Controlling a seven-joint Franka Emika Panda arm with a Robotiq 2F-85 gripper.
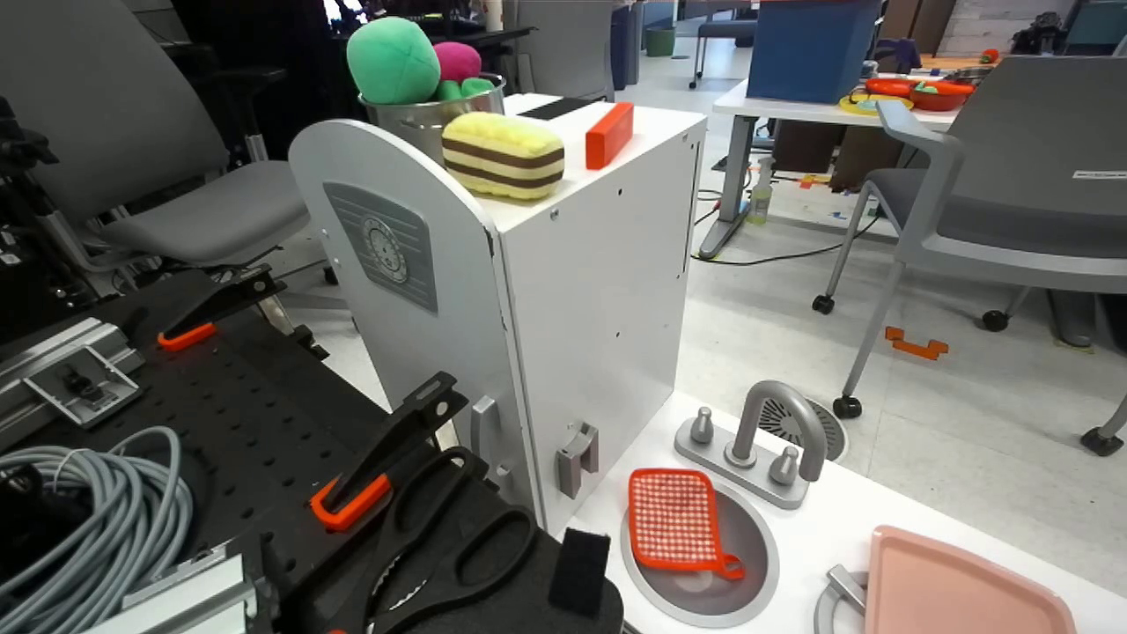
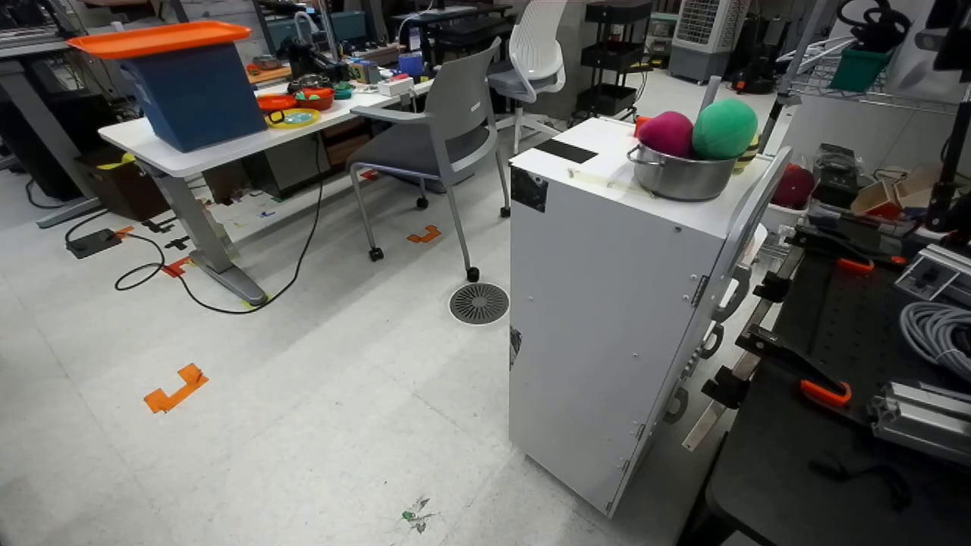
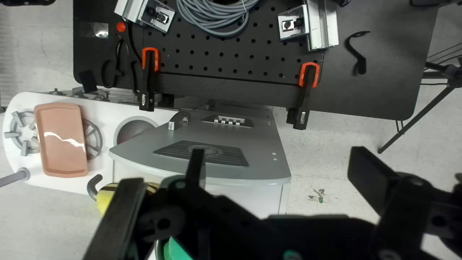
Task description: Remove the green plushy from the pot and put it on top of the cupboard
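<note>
Below the end effector point(image 3: 249, 180), apart — green plushy point(image 2: 724, 129), in pot point(image 2: 683, 177)

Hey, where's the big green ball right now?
In an exterior view, the green ball is at upper right, sitting in the metal pot atop the white cupboard, just right of the pink ball.

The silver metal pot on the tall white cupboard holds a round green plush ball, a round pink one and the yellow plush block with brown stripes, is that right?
Not quite: the yellow plush block with brown stripes lies outside the silver metal pot, on top of the tall white cupboard, as an exterior view shows. The rest is right.
</note>
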